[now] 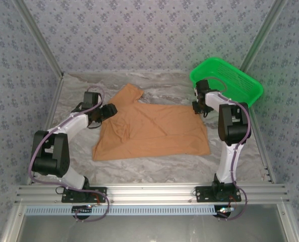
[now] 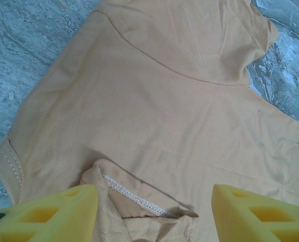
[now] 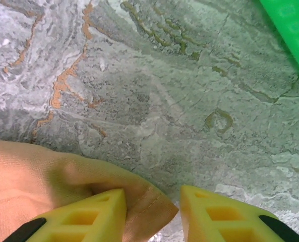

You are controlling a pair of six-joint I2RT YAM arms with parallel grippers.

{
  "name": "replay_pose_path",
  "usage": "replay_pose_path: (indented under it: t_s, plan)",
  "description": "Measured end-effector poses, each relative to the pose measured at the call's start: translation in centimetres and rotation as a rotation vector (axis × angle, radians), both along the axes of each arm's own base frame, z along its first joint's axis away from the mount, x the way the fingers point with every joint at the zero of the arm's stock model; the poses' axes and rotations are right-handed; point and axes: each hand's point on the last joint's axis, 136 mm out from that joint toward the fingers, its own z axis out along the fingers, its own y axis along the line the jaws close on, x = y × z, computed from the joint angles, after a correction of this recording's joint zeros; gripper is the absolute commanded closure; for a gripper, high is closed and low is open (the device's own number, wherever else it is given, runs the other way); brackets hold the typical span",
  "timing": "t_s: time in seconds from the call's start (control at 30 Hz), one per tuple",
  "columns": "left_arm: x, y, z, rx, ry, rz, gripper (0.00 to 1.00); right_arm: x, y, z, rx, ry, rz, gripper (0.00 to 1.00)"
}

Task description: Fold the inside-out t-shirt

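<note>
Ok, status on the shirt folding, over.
Left gripper open over the t-shirt, at its left edge. Right gripper open, astride its far right corner. It lies spread on the table. Green basket stands apart from the cloth.

Walls (image 1: 139, 30): three, papered grey-blue with a small repeating floral print.
Posts (image 1: 41, 40): slanted aluminium, one at each back corner.
Table (image 1: 154, 169): marble-look top, grey-white with greenish and rust veins, evenly lit.
Rail (image 1: 154, 192): ribbed aluminium, ran across the near edge.
Strip (image 1: 154, 209): pale, finely slotted, lay just below the rail.
</note>
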Motion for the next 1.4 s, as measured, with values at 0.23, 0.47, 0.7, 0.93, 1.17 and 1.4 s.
replay_pose_path:
  t_s: [0.23, 0.47, 0.7, 0.93, 1.17, 1.4]
  plan:
    - [0.0, 0.0, -0.1, 0.001, 0.003, 0.000, 0.39, 0.6, -0.2, -0.2, 0.005, 0.014, -0.006, 0.68]
    - [0.0, 0.0, -0.3, 0.002, 0.008, 0.000, 0.39, 0.7, -0.2, -0.3, 0.009, 0.016, -0.016, 0.80]
    - [0.5, 0.0, 0.1, 0.005, -0.001, 0.003, 0.39, 1.0, -0.3, -0.1, -0.009, 0.013, -0.015, 0.93]
    - [5.1, -0.4, 1.6, 0.033, -0.074, -0.010, 0.38, 1.9, -0.2, 0.6, -0.074, -0.040, 0.010, 0.98]
    - [13.2, -2.4, 0.5, 0.133, -0.122, -0.101, 0.37, 2.5, 0.4, 2.4, -0.127, -0.106, 0.043, 0.98]
    - [19.6, -4.6, -1.7, 0.220, -0.114, -0.220, 0.37, 2.6, 1.2, 2.5, -0.149, -0.112, 0.074, 0.98]
